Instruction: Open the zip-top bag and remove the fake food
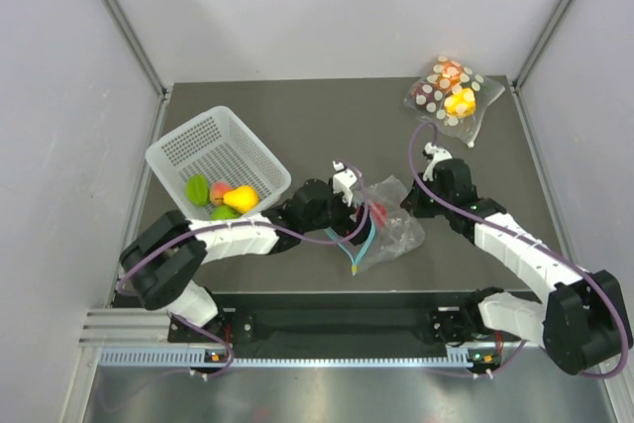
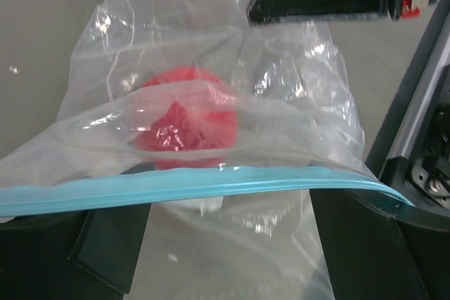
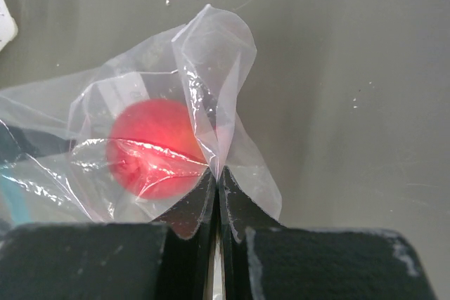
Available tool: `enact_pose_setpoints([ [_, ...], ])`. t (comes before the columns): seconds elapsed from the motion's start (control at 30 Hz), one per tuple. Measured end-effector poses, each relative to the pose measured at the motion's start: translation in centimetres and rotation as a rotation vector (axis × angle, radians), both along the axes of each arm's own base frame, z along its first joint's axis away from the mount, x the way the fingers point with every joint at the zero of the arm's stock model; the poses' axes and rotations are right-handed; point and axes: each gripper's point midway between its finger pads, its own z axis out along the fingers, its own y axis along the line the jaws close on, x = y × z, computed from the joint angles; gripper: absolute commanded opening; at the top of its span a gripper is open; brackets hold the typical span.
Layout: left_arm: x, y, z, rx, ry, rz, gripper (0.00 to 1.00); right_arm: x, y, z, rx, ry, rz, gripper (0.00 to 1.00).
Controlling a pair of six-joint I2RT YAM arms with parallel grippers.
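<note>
The zip-top bag (image 1: 394, 228) lies at mid-table, its teal zip strip (image 1: 363, 245) on the left side. A red fake fruit (image 1: 377, 213) is inside it. My left gripper (image 1: 357, 207) is open at the bag's mouth. In the left wrist view the strip (image 2: 211, 184) runs across both spread fingers (image 2: 105, 244), with the red fruit (image 2: 184, 119) just ahead inside the bag (image 2: 295, 103). My right gripper (image 1: 416, 205) is shut on a fold of the bag's far end (image 3: 218, 89), with the red fruit (image 3: 156, 147) to the left of the jaws. Green, peach and yellow fruits (image 1: 223, 195) lie in the basket.
A white mesh basket (image 1: 213, 146) stands at the left, tilted. A polka-dot bag (image 1: 451, 94) with yellow and orange pieces lies at the back right corner. Grey walls close in the table on three sides.
</note>
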Motion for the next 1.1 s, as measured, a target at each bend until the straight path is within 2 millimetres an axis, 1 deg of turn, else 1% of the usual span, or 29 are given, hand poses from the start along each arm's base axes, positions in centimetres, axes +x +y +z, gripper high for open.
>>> enact_pose_setpoints([
  [0.17,1.2,-1.3,-1.7,0.021,-0.001,-0.002,0.93,0.0,0.2,-0.9,-0.002,0.031,0.008,0.00],
  [0.33,1.8,-1.5,-3.6,0.060,0.000,0.009,0.96,0.0,0.4,-1.0,0.002,0.034,0.014,0.00],
  [0.6,3.2,-2.0,-4.5,0.075,-0.045,0.029,0.98,0.0,0.7,-1.4,0.012,0.046,0.029,0.00],
  [0.73,4.1,-2.6,-4.8,0.079,-0.073,0.034,0.99,0.1,0.9,-1.3,0.018,0.045,0.035,0.00],
  [0.9,4.8,-3.4,-5.2,0.078,-0.092,0.025,0.99,0.0,1.1,-1.5,0.023,0.053,0.045,0.00],
  [0.97,4.9,-3.7,-5.4,0.071,-0.096,0.021,0.94,0.0,1.2,-1.8,0.025,0.061,0.049,0.00],
  [1.0,5.0,-3.9,-5.5,0.070,-0.098,0.017,0.86,-0.1,1.3,-2.0,0.026,0.068,0.053,0.00],
  [1.07,5.1,-4.2,-5.7,0.066,-0.103,0.009,0.77,-0.1,1.5,-2.3,0.030,0.081,0.062,0.00],
  [1.1,5.2,-4.2,-5.7,0.067,-0.107,0.009,0.65,-0.1,1.5,-2.5,0.029,0.087,0.063,0.00],
])
